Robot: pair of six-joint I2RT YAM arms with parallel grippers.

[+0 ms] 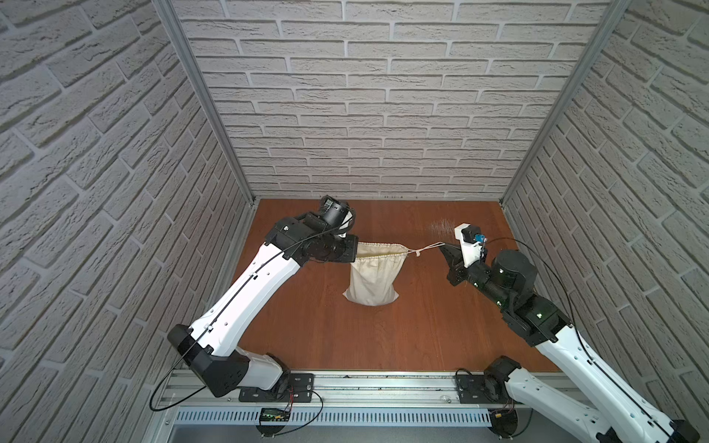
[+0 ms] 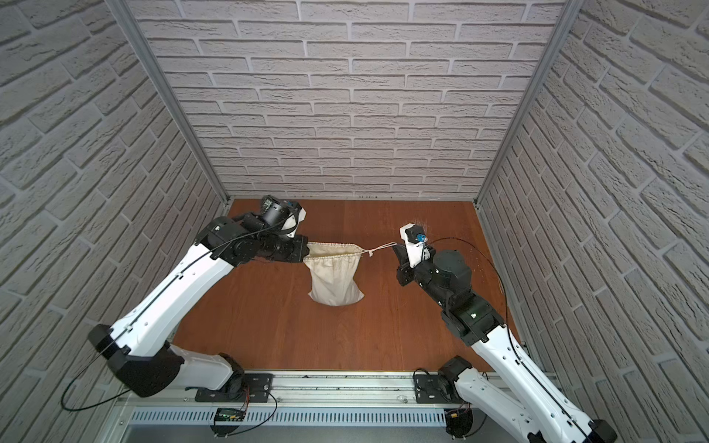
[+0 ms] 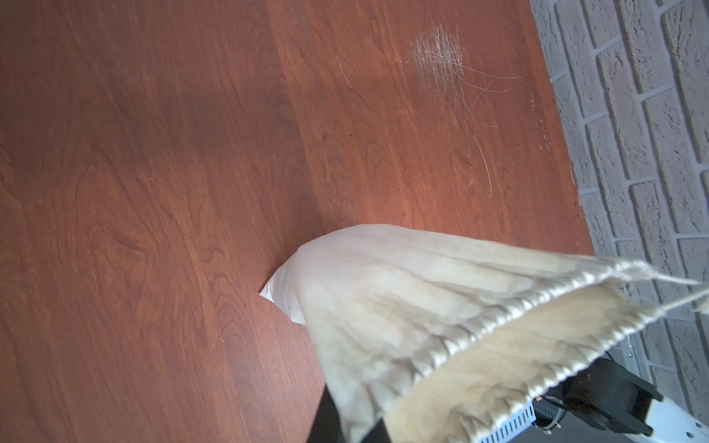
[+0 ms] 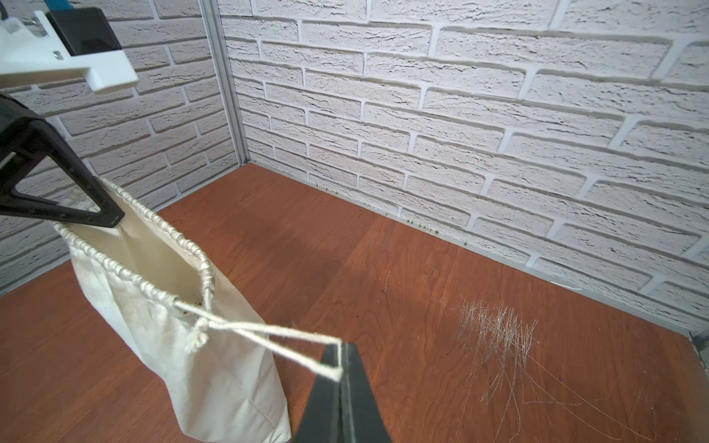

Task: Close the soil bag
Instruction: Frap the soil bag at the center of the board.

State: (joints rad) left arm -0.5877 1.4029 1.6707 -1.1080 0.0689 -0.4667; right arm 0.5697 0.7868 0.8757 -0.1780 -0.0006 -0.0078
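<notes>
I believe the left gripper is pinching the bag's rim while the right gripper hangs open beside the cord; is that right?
Not quite: the right gripper is shut on the cord, as the right wrist view shows. The left gripper does pinch the rim of the bag.

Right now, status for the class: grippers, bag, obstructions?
Left gripper shut on stitched rim of cream cloth sack. Right gripper shut on thin pale cord, taut. Mouth not cinched. Nothing in the way.
</notes>
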